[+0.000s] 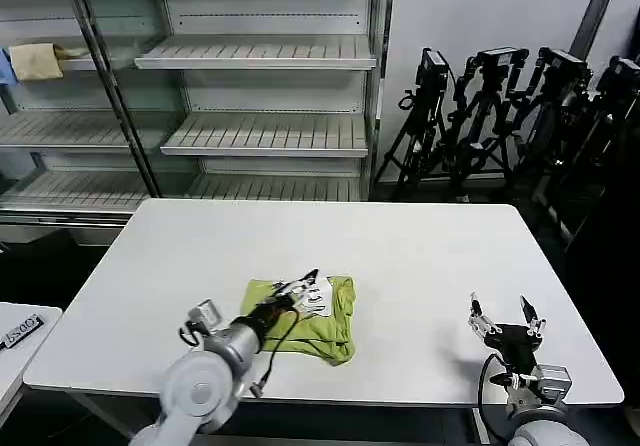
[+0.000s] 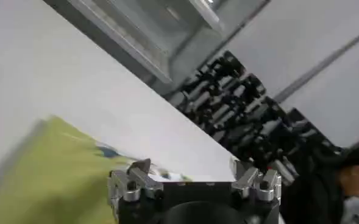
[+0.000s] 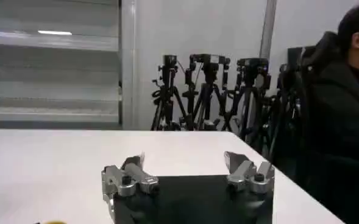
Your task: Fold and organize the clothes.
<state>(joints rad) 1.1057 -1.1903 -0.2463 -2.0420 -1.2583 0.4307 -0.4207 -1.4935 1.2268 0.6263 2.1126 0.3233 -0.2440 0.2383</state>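
Left gripper [image 1: 308,294] over folded lime yellow-green soft shirt [image 1: 335,331] at front-middle of white rectangular table [image 1: 420,256], fingers spread wide, held well above the cloth. Right gripper [image 1: 506,318] near table's front right, well apart from shirt, spread open too.

Place: a robot lab or recording studio.
Shelving: bare metal shelf racks [image 1: 265,56] line the back wall.
Camera gear: a row of black tripods [image 1: 500,116] carrying cameras stands by a plain grey wall.
Work surface: a plain white counter [image 1: 420,256].
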